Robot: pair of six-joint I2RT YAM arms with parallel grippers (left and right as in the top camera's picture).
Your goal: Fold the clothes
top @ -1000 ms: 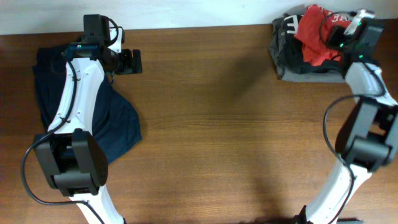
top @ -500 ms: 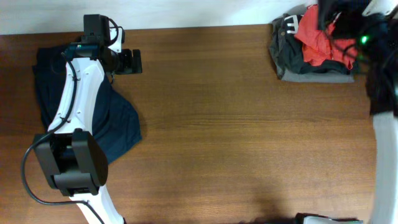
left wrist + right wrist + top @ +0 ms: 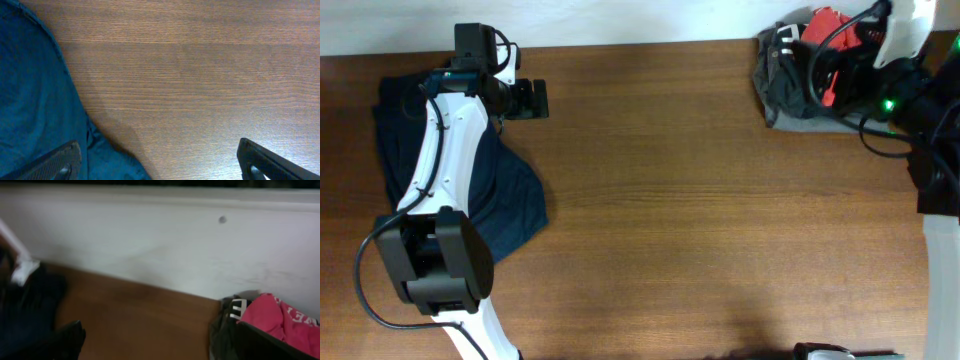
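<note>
The dark navy garment (image 3: 400, 150) lies spread at the table's left, partly under my left arm. My left gripper (image 3: 530, 98) hovers at its far right edge, open. In the left wrist view the navy cloth (image 3: 30, 100) fills the left side and reaches between the fingers (image 3: 55, 165) of the left gripper (image 3: 160, 170), untouched. The orange-red T-shirt (image 3: 825, 22) sits crumpled on a pile at the back right. My right arm (image 3: 905, 40) is raised over it and hides part of it. The right gripper (image 3: 165, 347) is open and empty, with the red shirt (image 3: 280, 322) beside its right finger.
Under the red shirt lie a black garment with white lettering (image 3: 785, 70) and a grey folded garment (image 3: 820, 122). A white wall (image 3: 160, 245) runs along the table's back edge. Bare wood (image 3: 700, 220) spans the middle and front of the table.
My right gripper has opened and lifted away from the red shirt, which stays on the pile. The right arm has risen toward the camera. The left arm has not moved.
</note>
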